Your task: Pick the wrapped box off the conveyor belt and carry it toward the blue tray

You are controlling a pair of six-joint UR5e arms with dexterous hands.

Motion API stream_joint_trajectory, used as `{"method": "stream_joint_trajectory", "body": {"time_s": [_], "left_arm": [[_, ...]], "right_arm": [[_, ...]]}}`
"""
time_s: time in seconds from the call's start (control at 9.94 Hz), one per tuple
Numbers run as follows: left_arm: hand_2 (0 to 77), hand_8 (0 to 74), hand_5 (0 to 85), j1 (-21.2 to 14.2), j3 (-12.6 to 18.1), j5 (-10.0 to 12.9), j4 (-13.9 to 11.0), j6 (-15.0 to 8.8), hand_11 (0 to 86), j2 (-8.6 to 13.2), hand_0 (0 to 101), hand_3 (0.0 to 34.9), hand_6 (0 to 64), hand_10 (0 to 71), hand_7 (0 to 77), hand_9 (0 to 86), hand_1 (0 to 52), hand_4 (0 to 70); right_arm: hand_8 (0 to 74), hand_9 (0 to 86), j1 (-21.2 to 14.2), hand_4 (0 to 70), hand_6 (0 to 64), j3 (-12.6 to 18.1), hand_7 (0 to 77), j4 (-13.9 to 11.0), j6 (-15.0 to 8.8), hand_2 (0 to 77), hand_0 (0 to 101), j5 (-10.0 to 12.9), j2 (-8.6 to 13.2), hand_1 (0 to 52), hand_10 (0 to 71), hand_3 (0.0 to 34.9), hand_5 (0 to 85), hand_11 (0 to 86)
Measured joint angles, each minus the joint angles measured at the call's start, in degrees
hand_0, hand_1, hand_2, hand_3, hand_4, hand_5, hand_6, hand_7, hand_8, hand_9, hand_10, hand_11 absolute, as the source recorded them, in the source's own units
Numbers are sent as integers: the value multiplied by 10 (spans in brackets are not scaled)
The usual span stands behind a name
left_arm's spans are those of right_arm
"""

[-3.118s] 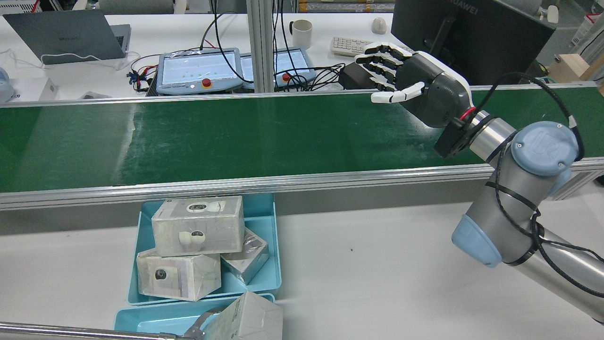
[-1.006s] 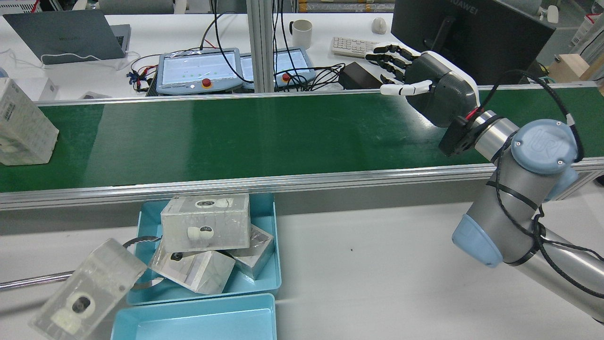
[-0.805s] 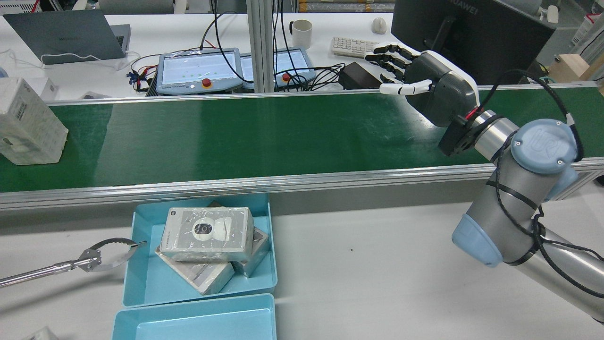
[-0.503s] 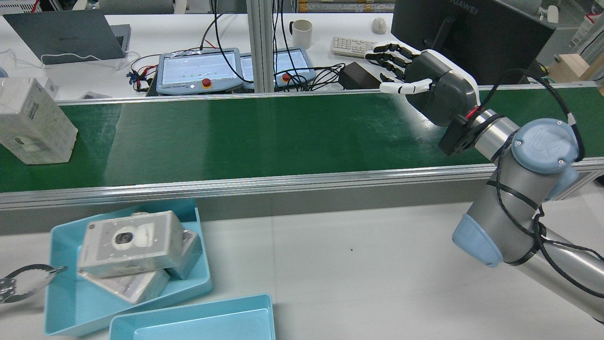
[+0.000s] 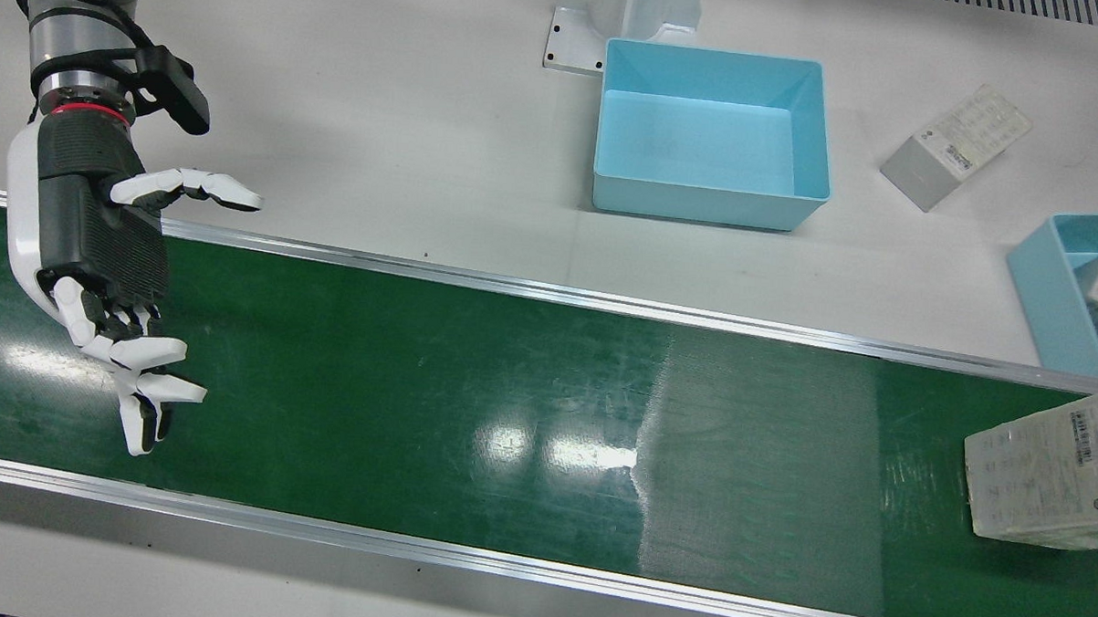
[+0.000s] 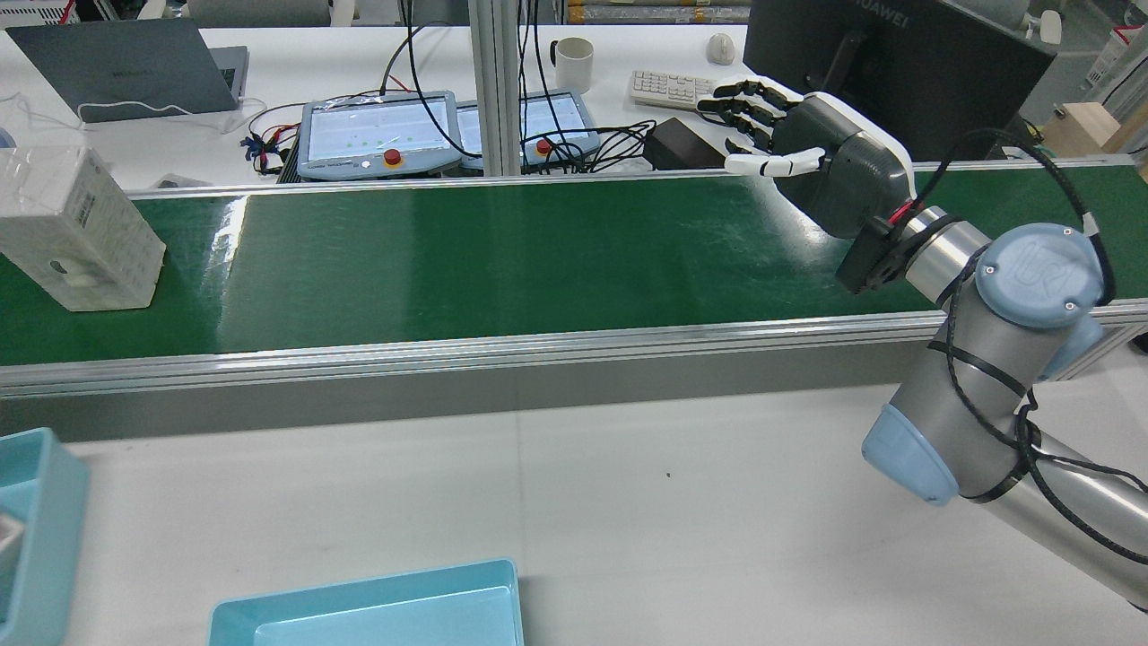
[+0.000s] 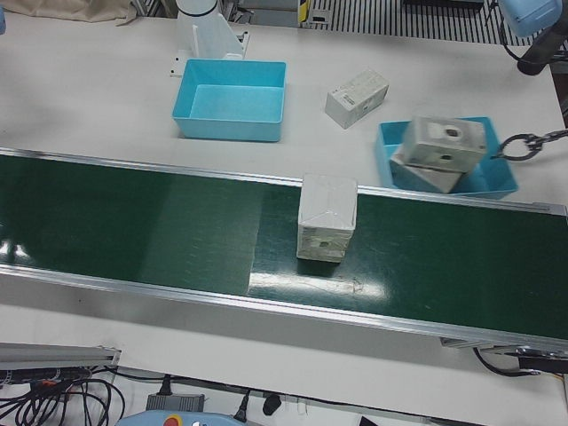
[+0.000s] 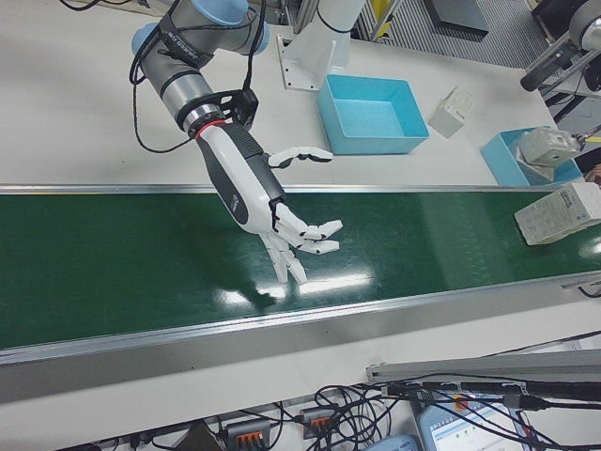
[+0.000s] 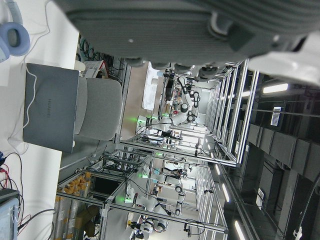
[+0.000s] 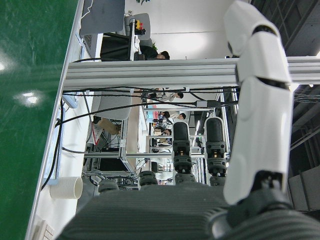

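The wrapped box [image 6: 76,233], white and film-covered, stands on the green conveyor belt [image 6: 502,251] at its far left in the rear view; it also shows as the box [image 5: 1045,481], the box [image 7: 327,217] and the box [image 8: 559,214]. My right hand [image 6: 807,152] hovers open over the belt's other end, far from the box, fingers spread, holding nothing; the same hand [image 5: 103,265] and hand [image 8: 272,216] show from the front. The empty blue tray [image 5: 691,149] sits on the white table near the pedestals. Of my left hand only the dark palm [image 9: 190,25] shows, fingers hidden.
A second blue tray [image 7: 444,182] holding wrapped boxes sits beside the belt, with a metal hook tool [image 7: 528,146] at its right rim. One loose box [image 5: 957,145] lies on the table between the trays. Laptop, pendants and a monitor stand beyond the belt.
The hook tool dragged the filled tray leftward, almost out of the rear view. The wrapped box rode the belt a little to the right. My right hand barely moved.
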Motion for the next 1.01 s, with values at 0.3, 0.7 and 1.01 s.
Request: {"method": "stream_joint_trajectory", "body": {"time_s": [0.3,0.7,1.01], "left_arm": [[5,0,11,0,0,0,0,0,0,0,0,0,0,5,0,0,0,0],[5,0,11,0,0,0,0,0,0,0,0,0,0,5,0,0,0,0],[11,0,11,0,0,0,0,0,0,0,0,0,0,5,5,0,0,0]], "right_arm": [[0,60,1,109,44,1,251,0,1,224,475,0,0,147,0,181,349,16],[0,60,6,98,38,0,251,1,11,224,477,-1,-1,158,0,182,349,16],[0,60,8,104,33,-4,245,1,17,229,476,-2,0,158,0,173,349,16]]}}
